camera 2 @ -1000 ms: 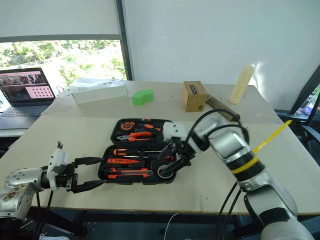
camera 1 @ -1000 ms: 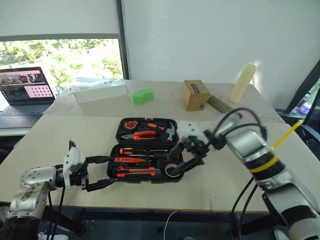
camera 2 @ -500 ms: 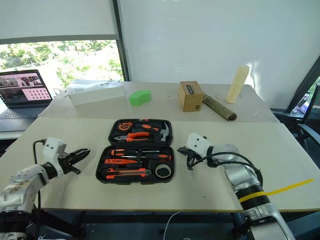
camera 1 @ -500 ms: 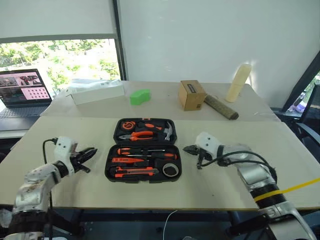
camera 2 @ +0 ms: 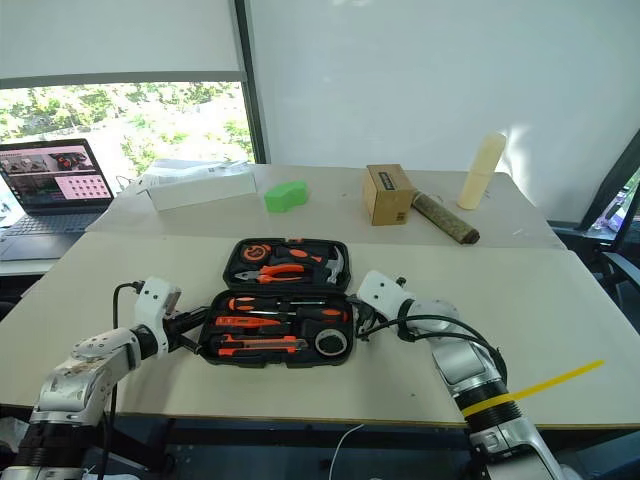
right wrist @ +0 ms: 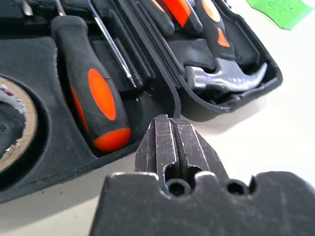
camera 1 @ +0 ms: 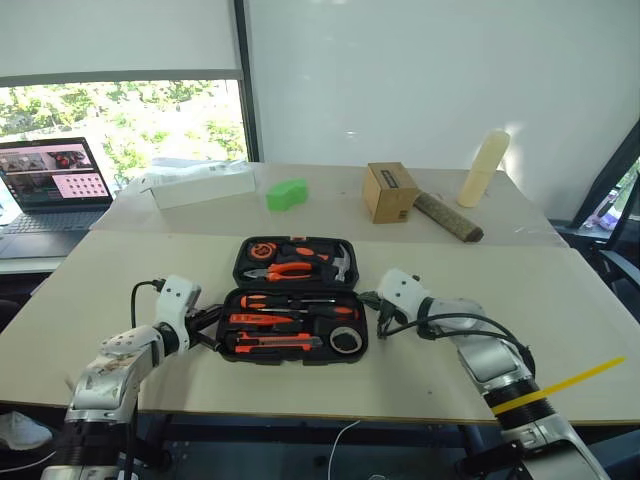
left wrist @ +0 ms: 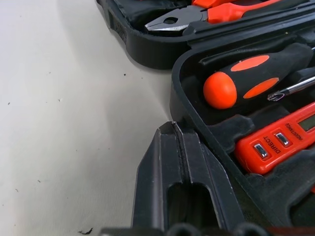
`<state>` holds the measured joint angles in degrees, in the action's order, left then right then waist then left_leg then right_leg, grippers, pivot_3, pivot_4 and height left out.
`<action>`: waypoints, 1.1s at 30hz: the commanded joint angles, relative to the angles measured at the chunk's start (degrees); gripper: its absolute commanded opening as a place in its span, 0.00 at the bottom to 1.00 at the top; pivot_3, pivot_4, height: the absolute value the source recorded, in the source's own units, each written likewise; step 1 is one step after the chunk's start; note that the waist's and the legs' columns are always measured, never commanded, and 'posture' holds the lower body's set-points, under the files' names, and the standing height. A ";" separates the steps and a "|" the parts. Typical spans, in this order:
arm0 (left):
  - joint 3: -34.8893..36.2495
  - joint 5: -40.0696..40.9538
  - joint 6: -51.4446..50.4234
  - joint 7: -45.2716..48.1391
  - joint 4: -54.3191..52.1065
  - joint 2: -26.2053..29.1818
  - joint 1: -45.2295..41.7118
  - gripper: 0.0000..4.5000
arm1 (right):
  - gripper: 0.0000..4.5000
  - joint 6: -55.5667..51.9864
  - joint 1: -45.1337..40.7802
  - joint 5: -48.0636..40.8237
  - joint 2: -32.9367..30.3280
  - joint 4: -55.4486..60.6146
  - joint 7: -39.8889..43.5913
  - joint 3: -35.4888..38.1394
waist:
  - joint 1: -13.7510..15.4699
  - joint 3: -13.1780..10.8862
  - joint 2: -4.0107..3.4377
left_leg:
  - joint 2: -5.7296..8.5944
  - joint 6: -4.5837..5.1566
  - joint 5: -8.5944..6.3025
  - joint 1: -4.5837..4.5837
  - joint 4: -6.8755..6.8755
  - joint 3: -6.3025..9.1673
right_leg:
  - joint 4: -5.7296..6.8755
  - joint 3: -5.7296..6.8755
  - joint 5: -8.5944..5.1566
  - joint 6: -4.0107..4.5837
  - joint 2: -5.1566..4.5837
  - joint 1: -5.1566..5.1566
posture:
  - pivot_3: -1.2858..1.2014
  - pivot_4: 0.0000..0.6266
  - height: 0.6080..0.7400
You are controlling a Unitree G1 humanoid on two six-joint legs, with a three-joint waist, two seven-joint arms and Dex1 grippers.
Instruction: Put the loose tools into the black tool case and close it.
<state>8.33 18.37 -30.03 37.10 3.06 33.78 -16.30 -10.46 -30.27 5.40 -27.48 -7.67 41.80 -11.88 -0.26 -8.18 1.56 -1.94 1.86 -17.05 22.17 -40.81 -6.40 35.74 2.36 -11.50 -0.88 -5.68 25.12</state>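
Left tool [left wrist: 173,147]: fingers pressed together, nothing between them, tip at the left edge of the black tool case [camera 1: 294,310], touching or just short of the rim; cannot tell which. Right tool [right wrist: 171,142]: also closed and empty, tip at the case's right edge, close by the rim of the near half.

Case lies open and flat, mid-worktop [camera 1: 450,370]. Near half holds two screwdrivers [camera 1: 272,300], the slim orange tool [camera 1: 254,320], utility knife [camera 1: 268,343] and tape roll [camera 1: 345,340], all seated in their slots. Far half carries pliers [camera 1: 288,270] and a hammer [camera 1: 338,264]. No loose tools seen on the worktop.

Judgement: loading looks done; the closing step is in hand. Next move calls for both closed tools to get under one half from either side and fold it over the hinge onto the other, evenly, then press the latch.
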 commanded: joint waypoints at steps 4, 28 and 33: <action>4.62 2.27 8.98 1.63 1.33 -1.14 -2.13 0.00 | 0.00 -1.95 2.90 -5.54 0.08 7.21 -1.77 6.73 | 0.00 0.00 0.00 | -0.01 0.00 0.00 0.05 0.01 0.01 | 0.01 0.00 0.00 0.01 0.02 0.06 | 0.52 0.24 1.00; -3.26 -1.20 6.91 3.71 4.39 -3.33 -2.29 0.00 | 0.00 -5.59 7.21 -2.58 0.52 9.19 -1.25 0.74 | 0.55 0.01 0.01 | 0.02 0.04 -0.02 -0.02 0.00 0.03 | 0.01 -0.03 0.00 0.00 -0.01 0.01 | 0.52 0.24 1.00; -7.39 -2.15 6.05 5.76 3.53 -5.02 -3.44 0.00 | 0.00 -11.31 9.22 -2.31 -1.29 16.23 0.15 -0.06 | 1.40 0.01 0.01 | 0.10 0.10 -0.05 0.04 -0.02 0.06 | -0.01 -0.01 0.00 -0.01 -0.06 0.00 | 0.52 0.24 1.00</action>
<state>6.32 16.35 -23.80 39.55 8.27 30.50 -19.53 -20.67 -20.96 3.53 -28.81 3.72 41.22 -11.38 1.13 -8.17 1.57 -1.84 1.98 -17.11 22.22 -40.84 -6.33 35.73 2.35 -11.51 -0.90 -5.74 25.10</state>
